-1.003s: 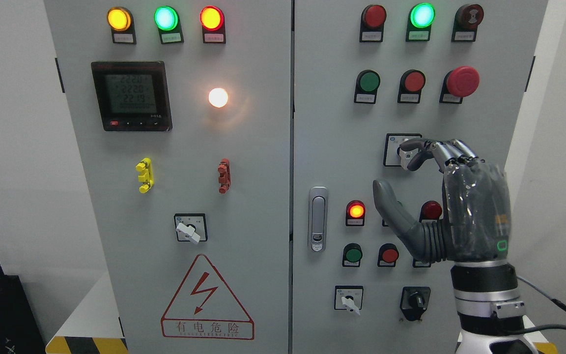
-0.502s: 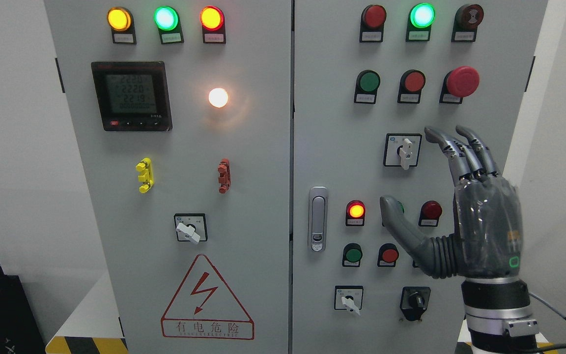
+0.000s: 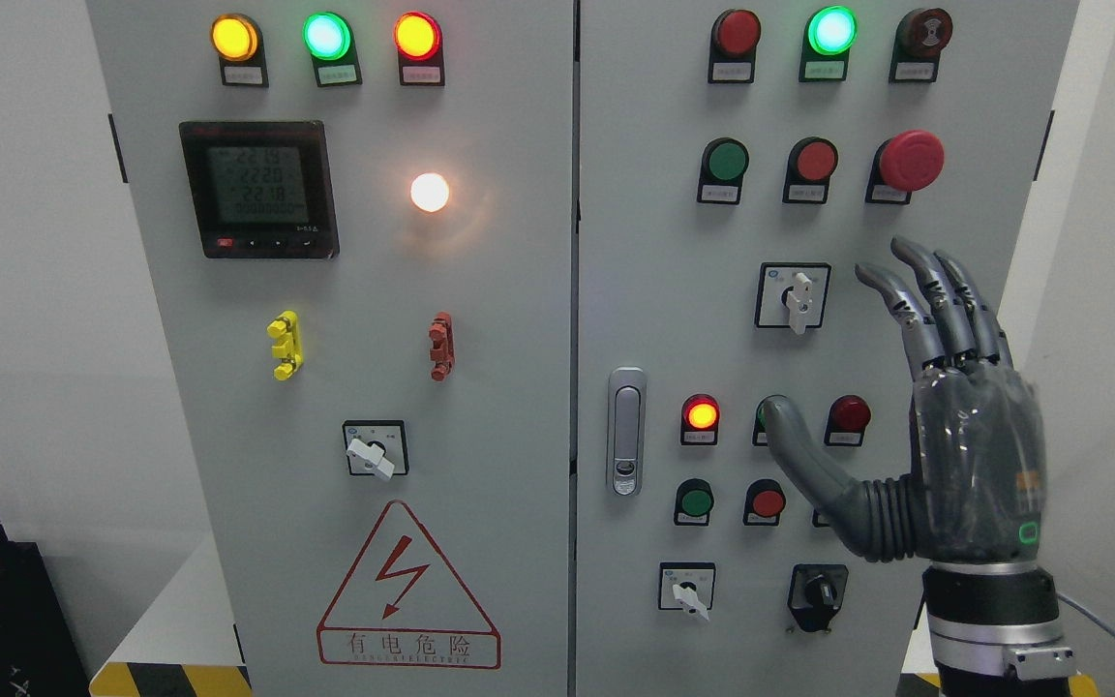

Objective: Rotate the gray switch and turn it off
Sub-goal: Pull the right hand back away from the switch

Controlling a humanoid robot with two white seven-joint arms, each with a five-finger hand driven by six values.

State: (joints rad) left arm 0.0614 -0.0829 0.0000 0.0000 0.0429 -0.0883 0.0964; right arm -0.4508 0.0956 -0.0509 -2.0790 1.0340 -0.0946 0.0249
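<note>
Right hand [image 3: 945,426], centre right, is spread and empty. Gray switch [image 3: 796,298] is rigid; pinch its projecting lever.

The gray switch [image 3: 797,296] sits on the right cabinet door, in a black-framed square; its pale handle points straight down.

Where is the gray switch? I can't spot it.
Head view, right door: the gray switch sits below the red mushroom button, just left of the right hand.
</note>
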